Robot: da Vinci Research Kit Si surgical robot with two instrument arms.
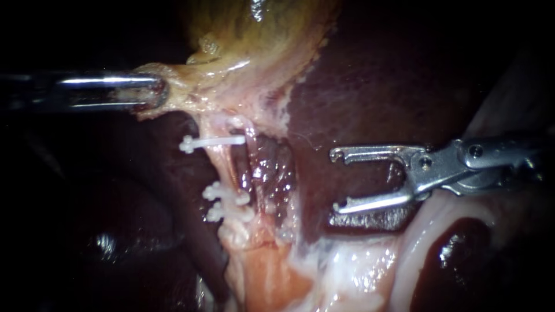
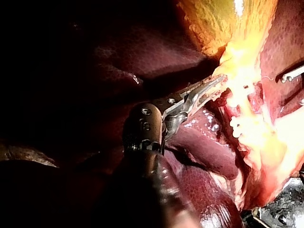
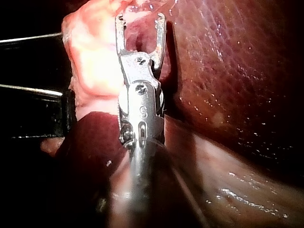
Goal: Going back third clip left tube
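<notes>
Surgical lab, bare liver [image 1: 370, 75], gallbladder [image 1: 254, 34] (closely lit), clipped tube [image 1: 220, 167]

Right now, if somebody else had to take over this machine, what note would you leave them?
Left instrument: jaws shut on pale tissue just below the gallbladder.
Right instrument: jaws open and empty, over the liver, apart from the tube.
Done: three white clips sit on the tube: top clip, middle clip, bottom clip.
Left: probably draw the right instrument farther back, with the left one holding on.
</notes>
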